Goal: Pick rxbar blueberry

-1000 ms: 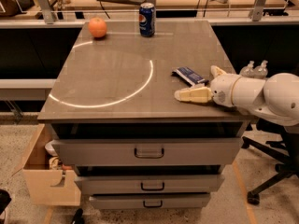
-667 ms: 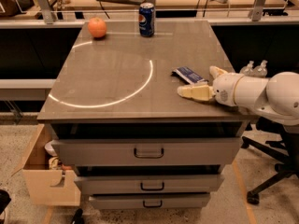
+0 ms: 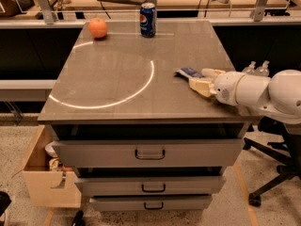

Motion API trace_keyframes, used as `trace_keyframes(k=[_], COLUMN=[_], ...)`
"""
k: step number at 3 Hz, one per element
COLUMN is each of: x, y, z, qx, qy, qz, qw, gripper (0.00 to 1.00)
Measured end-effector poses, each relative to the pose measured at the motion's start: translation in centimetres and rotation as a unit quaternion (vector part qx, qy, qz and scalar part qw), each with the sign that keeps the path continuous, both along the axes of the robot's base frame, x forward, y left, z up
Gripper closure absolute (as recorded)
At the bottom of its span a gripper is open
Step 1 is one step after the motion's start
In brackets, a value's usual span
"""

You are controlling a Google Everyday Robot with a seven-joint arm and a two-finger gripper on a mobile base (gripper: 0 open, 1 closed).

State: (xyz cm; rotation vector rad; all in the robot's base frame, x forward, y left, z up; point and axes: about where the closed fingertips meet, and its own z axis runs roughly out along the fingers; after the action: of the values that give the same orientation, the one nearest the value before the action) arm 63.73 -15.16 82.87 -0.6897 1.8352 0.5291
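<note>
The rxbar blueberry (image 3: 187, 72) is a flat dark blue bar lying on the right side of the grey table top (image 3: 117, 84). My gripper (image 3: 198, 77) reaches in from the right on a white arm (image 3: 256, 91), low over the table. Its two cream fingers (image 3: 202, 86) are apart and sit at the bar's right end, one behind it and one in front. The bar rests on the table, and its right end is partly hidden by the fingers.
A blue soda can (image 3: 147, 19) and an orange (image 3: 98, 28) stand at the table's far edge. A bright white arc (image 3: 141, 86) lies across the table top. Drawers (image 3: 149, 153) are below, an open wooden box (image 3: 44, 173) at lower left, and an office chair (image 3: 277, 173) on the right.
The gripper has started closing and its front finger has come closer to the bar. The bar has shifted slightly; the can and orange have not moved.
</note>
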Motion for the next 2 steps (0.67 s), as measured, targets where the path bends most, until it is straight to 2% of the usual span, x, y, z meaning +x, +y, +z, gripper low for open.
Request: trace_keyframes(k=[1, 2], x=[0.0, 0.0], y=[0.01, 0.02], z=[0.06, 0.06], qx=[0.0, 0.0], qy=[0.0, 0.0], qz=[0.0, 0.0], qw=[1.0, 1.0], gripper=[1.0, 1.0])
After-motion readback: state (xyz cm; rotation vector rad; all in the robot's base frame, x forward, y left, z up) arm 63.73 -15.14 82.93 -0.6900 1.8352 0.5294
